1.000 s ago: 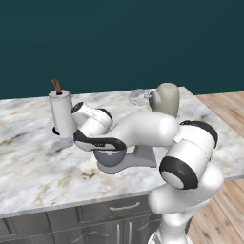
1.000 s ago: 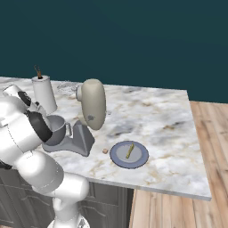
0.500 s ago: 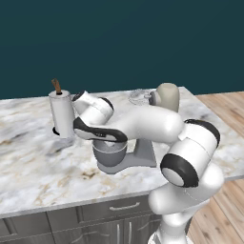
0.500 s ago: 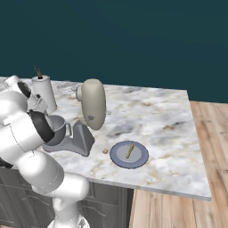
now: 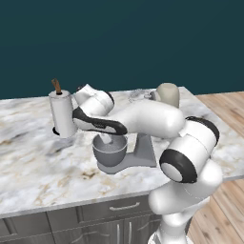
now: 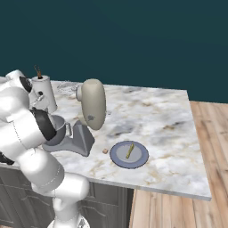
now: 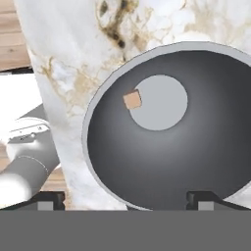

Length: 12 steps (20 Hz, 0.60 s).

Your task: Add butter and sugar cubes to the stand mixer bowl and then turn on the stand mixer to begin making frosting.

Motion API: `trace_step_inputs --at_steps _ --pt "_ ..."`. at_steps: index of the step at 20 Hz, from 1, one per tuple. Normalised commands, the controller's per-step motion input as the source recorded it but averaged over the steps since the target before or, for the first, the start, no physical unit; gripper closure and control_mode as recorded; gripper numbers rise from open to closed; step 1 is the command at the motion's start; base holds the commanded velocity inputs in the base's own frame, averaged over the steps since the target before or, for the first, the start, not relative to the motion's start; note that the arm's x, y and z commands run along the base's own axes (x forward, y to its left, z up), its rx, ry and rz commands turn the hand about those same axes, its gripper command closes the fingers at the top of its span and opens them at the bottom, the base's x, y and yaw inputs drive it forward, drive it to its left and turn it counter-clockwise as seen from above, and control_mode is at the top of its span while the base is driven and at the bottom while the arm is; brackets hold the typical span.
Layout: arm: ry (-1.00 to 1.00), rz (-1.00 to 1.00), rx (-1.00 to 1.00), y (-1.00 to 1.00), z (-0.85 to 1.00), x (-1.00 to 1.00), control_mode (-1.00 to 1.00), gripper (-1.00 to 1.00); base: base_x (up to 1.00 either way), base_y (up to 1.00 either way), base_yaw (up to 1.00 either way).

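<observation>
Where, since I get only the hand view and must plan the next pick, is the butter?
Observer: The butter lies on a blue-grey plate, on the counter to the right of the stand mixer in the right base view.
Operator: I see one sugar cube in the bowl. Where is the other?
Observer: The second cube sits on the counter just beside that plate's left edge, between the plate and the mixer's base.
</observation>
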Motion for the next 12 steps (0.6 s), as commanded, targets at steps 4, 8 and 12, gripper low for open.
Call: trace_step_inputs --at_steps 4,8,12 --pt "0.04 0.06 0.3 -0.22 0.6 -0.27 -1.0 -1.0 0.0 0.0 0.0" --pt "0.0 0.14 0.35 -0.37 0.69 -0.35 -1.0 -1.0 0.0 0.0 0.0" --pt "0.0 0.18 0.31 -0.46 0.36 -0.6 -1.0 -1.0 0.0 0.0 0.0"
